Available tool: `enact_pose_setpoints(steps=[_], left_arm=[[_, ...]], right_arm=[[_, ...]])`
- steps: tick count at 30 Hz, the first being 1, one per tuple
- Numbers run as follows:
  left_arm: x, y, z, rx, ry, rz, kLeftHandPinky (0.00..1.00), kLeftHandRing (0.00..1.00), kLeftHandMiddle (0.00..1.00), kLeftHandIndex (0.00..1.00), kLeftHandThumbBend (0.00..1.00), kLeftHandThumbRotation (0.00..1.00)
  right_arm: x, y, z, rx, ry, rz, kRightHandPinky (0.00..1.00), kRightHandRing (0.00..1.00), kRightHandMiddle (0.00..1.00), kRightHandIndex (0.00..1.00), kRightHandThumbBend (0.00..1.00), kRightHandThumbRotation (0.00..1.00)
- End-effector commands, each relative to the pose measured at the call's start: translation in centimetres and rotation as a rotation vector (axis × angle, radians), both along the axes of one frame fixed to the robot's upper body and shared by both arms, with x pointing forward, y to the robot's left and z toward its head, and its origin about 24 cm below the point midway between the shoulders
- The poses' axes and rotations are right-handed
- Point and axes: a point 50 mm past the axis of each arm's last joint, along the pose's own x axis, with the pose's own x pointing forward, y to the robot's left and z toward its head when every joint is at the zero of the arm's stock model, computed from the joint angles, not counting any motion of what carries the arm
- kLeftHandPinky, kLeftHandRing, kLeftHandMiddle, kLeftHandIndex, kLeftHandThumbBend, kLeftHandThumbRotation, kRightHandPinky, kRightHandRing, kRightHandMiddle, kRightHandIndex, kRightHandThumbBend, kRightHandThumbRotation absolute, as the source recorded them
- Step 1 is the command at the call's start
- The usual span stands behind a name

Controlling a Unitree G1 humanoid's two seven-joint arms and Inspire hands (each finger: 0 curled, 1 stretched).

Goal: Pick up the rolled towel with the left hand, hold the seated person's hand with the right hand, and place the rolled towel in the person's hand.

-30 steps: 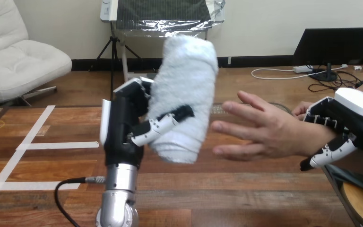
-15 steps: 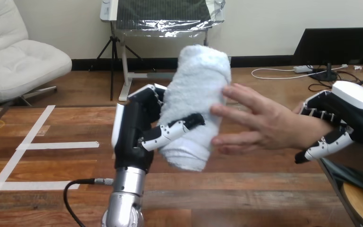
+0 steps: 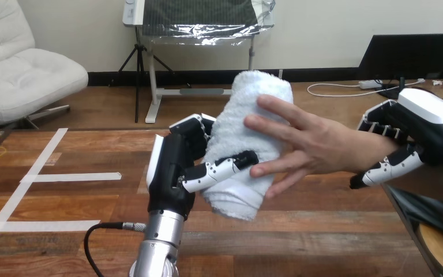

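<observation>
Mid-frame, the person's hand (image 3: pixel 317 144) covers the right flank of the rolled towel (image 3: pixel 233 130), and the towel hides part of the left hand (image 3: pixel 172 173). The right hand (image 3: pixel 424 130), cut by the right edge, covers only part of the person's wrist (image 3: pixel 380 147).

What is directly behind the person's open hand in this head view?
The fluffy white rolled towel, gripped by the robot's left hand. The person's hand covers part of its right side, so contact there cannot be seen.

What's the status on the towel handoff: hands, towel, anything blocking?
Left hand shut on the rolled towel, held up, slightly tilted. Right hand curled round the person's wrist. Person's hand open, fingers against towel, not gripping. Nothing blocking.
</observation>
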Motion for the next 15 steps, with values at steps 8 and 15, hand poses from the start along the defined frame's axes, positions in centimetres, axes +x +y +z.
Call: enact_pose_setpoints(steps=[8, 15], left_arm=[[-0.45, -6.39, 2.97, -0.172, -0.101, -0.108, 0.29, 0.34, 0.38, 0.39, 0.62, 0.0], [-0.51, -6.81, 3.04, -0.171, -0.099, -0.109, 0.29, 0.33, 0.37, 0.4, 0.63, 0.0]], right_arm=[[1.08, 1.97, 1.33, 0.04, -0.026, 0.031, 0.36, 0.43, 0.48, 0.51, 0.89, 0.22], [1.16, 2.14, 1.24, 0.05, -0.029, 0.038, 0.36, 0.42, 0.48, 0.5, 0.89, 0.21]])
